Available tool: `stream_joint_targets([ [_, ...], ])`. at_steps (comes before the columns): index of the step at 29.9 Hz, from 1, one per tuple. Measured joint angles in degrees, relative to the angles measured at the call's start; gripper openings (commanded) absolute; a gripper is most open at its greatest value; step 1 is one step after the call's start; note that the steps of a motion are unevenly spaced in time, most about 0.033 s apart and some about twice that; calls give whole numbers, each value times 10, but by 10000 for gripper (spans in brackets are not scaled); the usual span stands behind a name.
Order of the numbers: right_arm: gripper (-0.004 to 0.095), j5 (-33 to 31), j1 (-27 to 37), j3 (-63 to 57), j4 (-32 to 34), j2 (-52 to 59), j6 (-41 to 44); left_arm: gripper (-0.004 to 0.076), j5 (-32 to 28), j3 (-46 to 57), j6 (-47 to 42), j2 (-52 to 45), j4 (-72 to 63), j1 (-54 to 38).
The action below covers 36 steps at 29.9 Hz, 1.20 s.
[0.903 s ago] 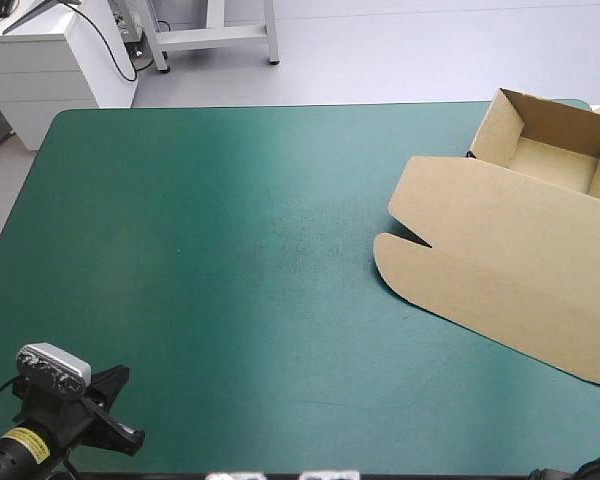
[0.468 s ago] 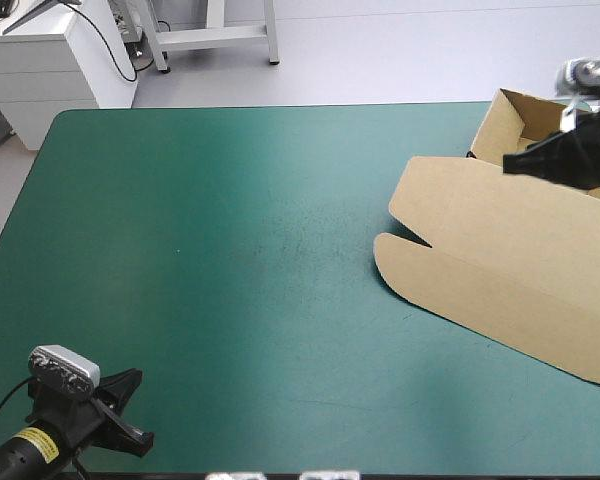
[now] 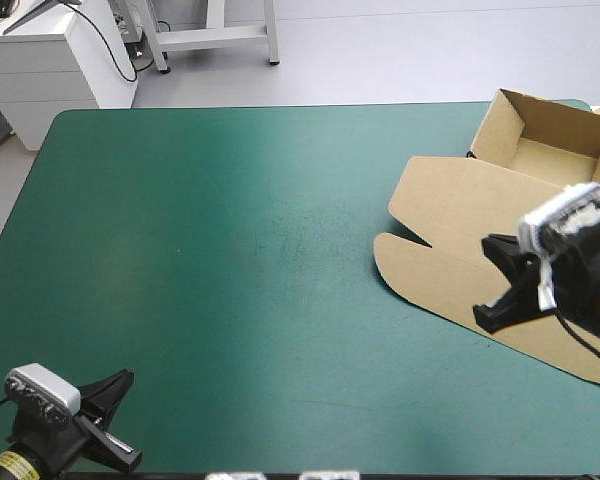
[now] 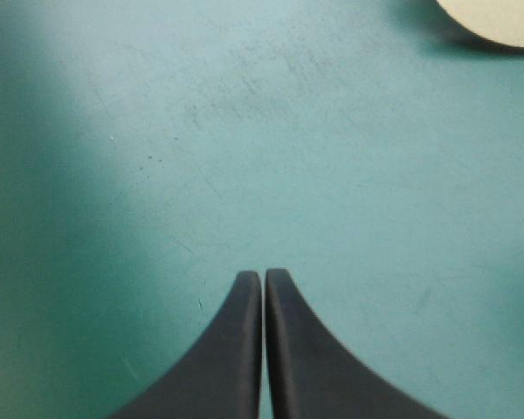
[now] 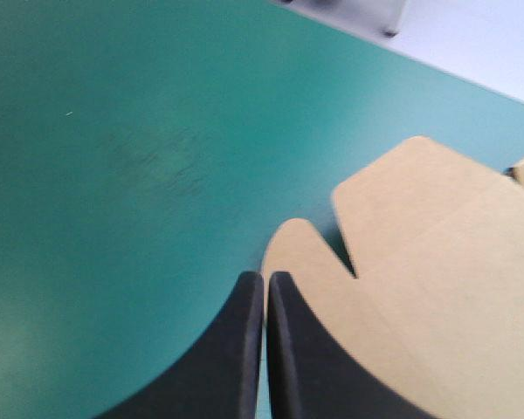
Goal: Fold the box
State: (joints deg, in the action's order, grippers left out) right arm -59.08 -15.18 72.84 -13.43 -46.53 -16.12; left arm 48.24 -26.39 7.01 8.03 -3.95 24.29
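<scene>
The right gripper [image 5: 264, 277], first out of sight, then above the open tray [image 3: 552, 162], has come nearer and now hangs over the flat lid [image 3: 450, 225]. The left gripper [image 4: 263, 276] has shifted slightly left.

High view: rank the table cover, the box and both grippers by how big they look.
1. teal-green cover
2. brown box, partly cut off at the picture's right edge
3. right gripper and left gripper: they look about alike. The right one, over the box, may be nearer the camera, so I won't rank them.
</scene>
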Motion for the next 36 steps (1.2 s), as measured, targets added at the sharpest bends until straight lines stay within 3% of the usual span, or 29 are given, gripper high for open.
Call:
stream_joint_targets([
  [5,-2,96,0,-139,98,138,33,-8,-1,0,15,-34,-2,0],
  [13,-2,224,0,-337,134,333,36,-8,-6,17,47,-68,-17,0],
  [23,-1,228,0,-453,145,468,94,-8,-11,18,51,-90,-20,0],
  [36,-2,162,0,-486,176,473,154,-8,-18,20,51,-90,-36,0],
])
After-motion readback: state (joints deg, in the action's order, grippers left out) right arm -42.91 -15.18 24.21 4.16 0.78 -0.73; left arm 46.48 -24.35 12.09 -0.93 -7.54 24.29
